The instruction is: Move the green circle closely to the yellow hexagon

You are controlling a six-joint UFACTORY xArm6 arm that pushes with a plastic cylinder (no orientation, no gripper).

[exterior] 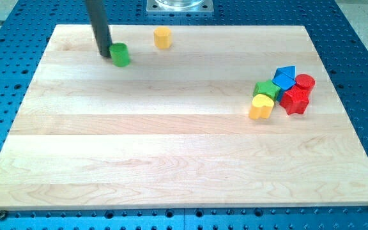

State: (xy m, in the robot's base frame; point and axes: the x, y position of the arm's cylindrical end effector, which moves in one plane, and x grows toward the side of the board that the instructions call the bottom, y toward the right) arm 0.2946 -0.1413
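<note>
- Pressing against the green circle (pixel 120 54) from the view's left, my tip (pixel 103 53) is lining up a rightward push.
- The yellow hexagon (pixel 163 38) is waiting near the board's top edge, just right.
- Having no jaws, the rod is gripping nothing, only nudging.

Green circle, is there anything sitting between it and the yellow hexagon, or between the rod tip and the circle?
Nothing visible blocks either. My tip sits right at the green circle on its left side in the view. Only bare board lies between the circle and the yellow hexagon, up and to the view's right.
</note>
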